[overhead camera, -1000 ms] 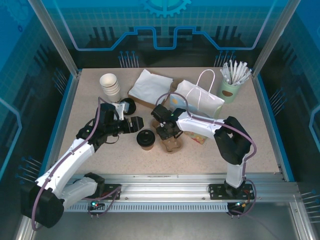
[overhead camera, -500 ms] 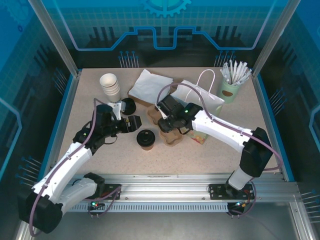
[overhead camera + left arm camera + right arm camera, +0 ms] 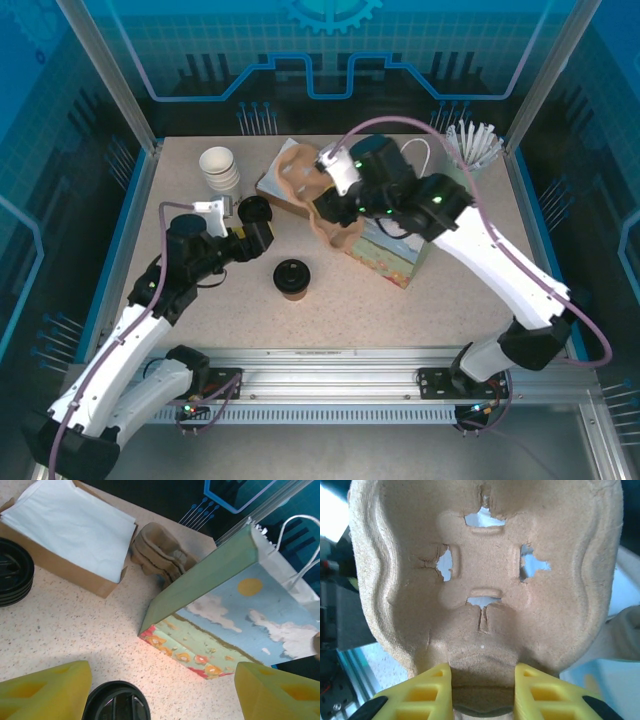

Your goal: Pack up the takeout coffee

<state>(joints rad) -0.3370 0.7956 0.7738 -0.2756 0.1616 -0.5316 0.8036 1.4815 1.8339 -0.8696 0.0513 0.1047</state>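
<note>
Currently the right gripper (image 3: 482, 682) pinches a pulp cup carrier (image 3: 485, 580) by its middle bridge, raised at the gift bag's (image 3: 385, 250) 10 o'clock. That thin hold could slip, or the carrier could topple the bag. The takeout coffee (image 3: 291, 279) stands at the bag's 8 o'clock, with the left gripper (image 3: 258, 238) spread empty at its 10 o'clock.

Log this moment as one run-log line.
left gripper: open, near takeout coffee | right gripper: shut on pulp cup carrier, held up beside gift bag | takeout coffee: on table, not yet packed
</note>
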